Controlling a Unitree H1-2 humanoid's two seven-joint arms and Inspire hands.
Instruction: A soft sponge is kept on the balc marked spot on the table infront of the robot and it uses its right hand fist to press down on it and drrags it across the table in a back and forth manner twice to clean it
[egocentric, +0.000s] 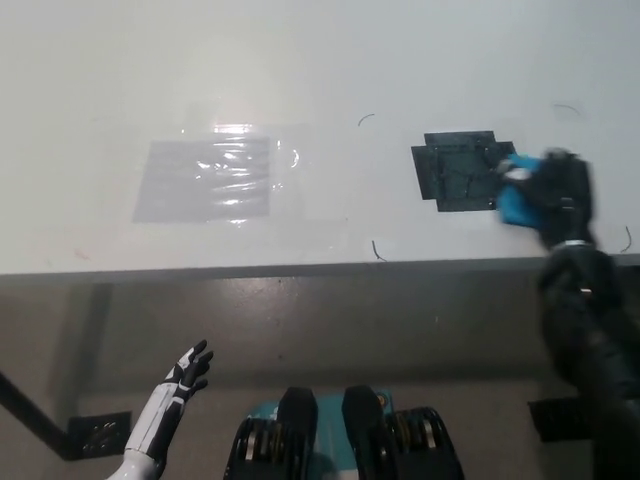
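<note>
A blue sponge (514, 203) moves with my right hand at the right edge of the black marked spot (458, 170) on the white table (320, 60). My black right hand (558, 190) is closed in a fist over the sponge, covering its right part. The black arm runs up from the lower right across the table's front edge. Low at the left, below the table, my white left hand (183, 378) rests with its fingers spread and nothing in it.
A shiny patch of clear tape (210, 178) sits on the table's left half. The table's front edge (300, 268) crosses the picture. Below it are a dark floor, table legs and black foot plates (98, 434).
</note>
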